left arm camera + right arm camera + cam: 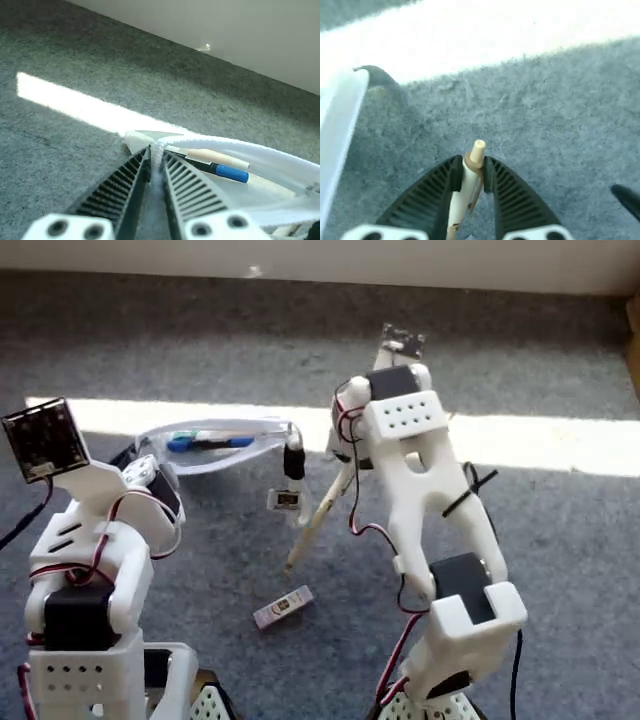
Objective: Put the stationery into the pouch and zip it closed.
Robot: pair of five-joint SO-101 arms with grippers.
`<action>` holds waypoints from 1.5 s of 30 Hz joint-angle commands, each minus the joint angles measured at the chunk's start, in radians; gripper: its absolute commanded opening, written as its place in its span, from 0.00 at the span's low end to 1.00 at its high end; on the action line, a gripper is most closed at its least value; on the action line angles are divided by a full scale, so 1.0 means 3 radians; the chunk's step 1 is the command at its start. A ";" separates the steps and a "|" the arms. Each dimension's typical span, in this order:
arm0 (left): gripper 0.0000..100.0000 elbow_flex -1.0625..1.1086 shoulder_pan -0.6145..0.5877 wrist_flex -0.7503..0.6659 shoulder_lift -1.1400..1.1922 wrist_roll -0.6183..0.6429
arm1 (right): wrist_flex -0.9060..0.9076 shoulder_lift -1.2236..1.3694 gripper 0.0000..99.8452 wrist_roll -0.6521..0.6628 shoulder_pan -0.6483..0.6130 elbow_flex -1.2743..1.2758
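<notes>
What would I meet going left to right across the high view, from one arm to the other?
White left arm → clear plastic pouch with a blue-capped pen inside → leaning cream pen → white right arm.

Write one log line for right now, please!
left gripper: holds pouch | right gripper: holds cream pen | pouch: open

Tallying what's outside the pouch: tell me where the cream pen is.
In the high view the cream pen slants down from the right claw, just right of the pouch.
</notes>
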 commanded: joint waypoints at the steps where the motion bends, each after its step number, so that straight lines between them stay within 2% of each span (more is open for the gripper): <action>1: 0.01 -0.0059 0.0243 -0.0251 -0.0074 -0.0026 | 0.0013 -0.0514 0.00 0.0046 0.0115 -0.0136; 7: 0.01 -0.0049 0.0350 -0.0302 -0.0074 -0.0026 | 0.0090 -0.0944 0.00 0.0077 0.0269 -0.0130; 12: 0.01 -0.0028 0.0350 -0.0297 -0.0069 -0.0026 | 0.0207 -0.1256 0.00 0.0465 0.0253 -0.0130; 27: 0.01 0.0136 0.0330 -0.0353 -0.0064 -0.0036 | 0.0366 -0.2319 0.00 0.0496 0.0258 -0.0136; 32: 0.01 0.0146 0.0330 -0.0348 -0.0064 -0.0041 | 0.0350 -0.2662 0.00 0.0900 0.0253 -0.0166; 45: 0.01 0.0187 0.0330 -0.0343 -0.0069 -0.0041 | -0.0248 -0.3363 0.00 0.0987 0.0274 -0.0141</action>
